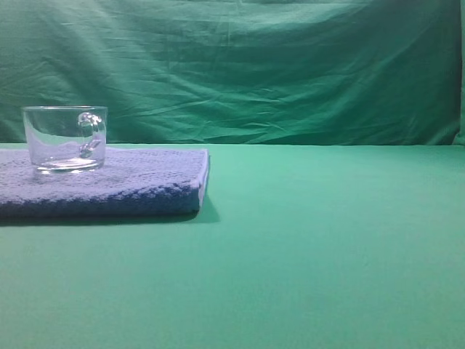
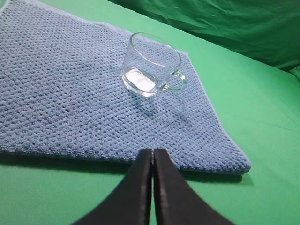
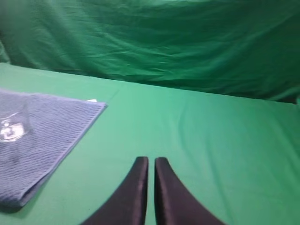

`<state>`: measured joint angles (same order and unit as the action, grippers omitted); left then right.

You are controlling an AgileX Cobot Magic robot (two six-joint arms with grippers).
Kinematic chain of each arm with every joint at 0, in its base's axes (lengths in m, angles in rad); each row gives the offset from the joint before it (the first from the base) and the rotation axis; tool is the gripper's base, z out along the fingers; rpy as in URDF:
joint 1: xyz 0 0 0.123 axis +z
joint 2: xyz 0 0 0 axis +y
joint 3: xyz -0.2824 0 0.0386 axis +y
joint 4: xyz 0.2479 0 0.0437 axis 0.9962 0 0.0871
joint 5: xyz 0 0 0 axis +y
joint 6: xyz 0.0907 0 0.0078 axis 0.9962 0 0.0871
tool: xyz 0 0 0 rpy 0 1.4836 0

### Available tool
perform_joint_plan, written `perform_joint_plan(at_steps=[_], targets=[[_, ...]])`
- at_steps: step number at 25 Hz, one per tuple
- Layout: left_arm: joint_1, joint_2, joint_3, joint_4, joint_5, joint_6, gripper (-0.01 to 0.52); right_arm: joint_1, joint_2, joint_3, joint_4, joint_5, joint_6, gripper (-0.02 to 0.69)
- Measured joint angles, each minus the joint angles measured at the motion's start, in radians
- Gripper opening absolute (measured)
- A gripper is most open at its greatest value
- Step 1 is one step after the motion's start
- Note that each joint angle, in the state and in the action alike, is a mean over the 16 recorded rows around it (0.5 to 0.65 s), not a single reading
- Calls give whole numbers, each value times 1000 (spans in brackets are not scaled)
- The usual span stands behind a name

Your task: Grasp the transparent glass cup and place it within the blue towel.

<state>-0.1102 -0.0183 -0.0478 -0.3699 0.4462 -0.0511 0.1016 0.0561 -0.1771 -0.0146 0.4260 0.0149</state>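
Cup: transparent glass cup (image 1: 65, 138) upright on the blue towel (image 1: 131, 182); handle rightward
My end effectors: left (image 2: 153, 152) clenched, empty; right (image 3: 151, 160) — narrow slit, empty

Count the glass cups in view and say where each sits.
1. The transparent glass cup stands upright on the blue towel, at the left of the exterior view. No other cup shows in any view.

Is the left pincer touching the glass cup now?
Apart. In the left wrist view, the left pincer is shut, and bare blue towel lies between it and the glass cup.
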Motion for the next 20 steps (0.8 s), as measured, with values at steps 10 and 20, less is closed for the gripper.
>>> perform_joint_plan(at_steps=[10,20], targets=[[0,0,0,0,0,0,0,-80,-65,167,2,-28,0,48],[0,0,0,0,0,0,0,-81,-65,204,2,-43,0,48]])
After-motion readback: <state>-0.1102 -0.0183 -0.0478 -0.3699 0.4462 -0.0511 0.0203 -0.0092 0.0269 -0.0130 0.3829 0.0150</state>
